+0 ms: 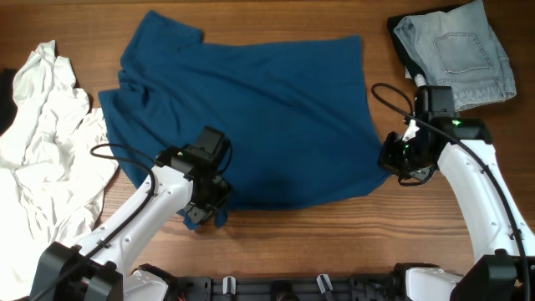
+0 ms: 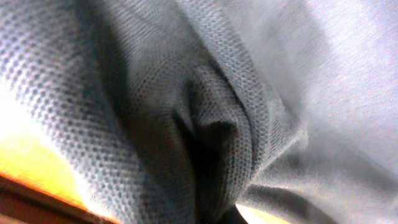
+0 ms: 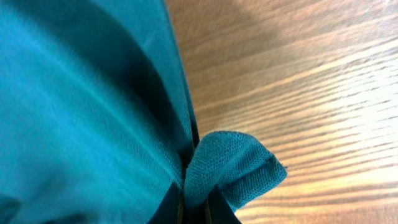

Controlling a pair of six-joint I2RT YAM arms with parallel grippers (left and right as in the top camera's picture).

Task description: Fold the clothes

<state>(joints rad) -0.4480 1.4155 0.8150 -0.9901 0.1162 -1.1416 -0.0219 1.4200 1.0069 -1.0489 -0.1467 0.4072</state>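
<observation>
Overhead, my left fingers (image 1: 199,214) pinch the near shoulder of the large deep-blue knit cotton T-shirt (image 1: 251,109), spread flat on the grained wooden counter (image 1: 334,242); my right fingers (image 1: 394,159) nip its right corner. A crumpled white shirt (image 1: 46,142) lies left, folded pale denim jeans (image 1: 456,50) far right. Left wrist: fine blue weave bunched in soft folds. Right wrist: a rounded hem fold pokes from closed fingers.
</observation>
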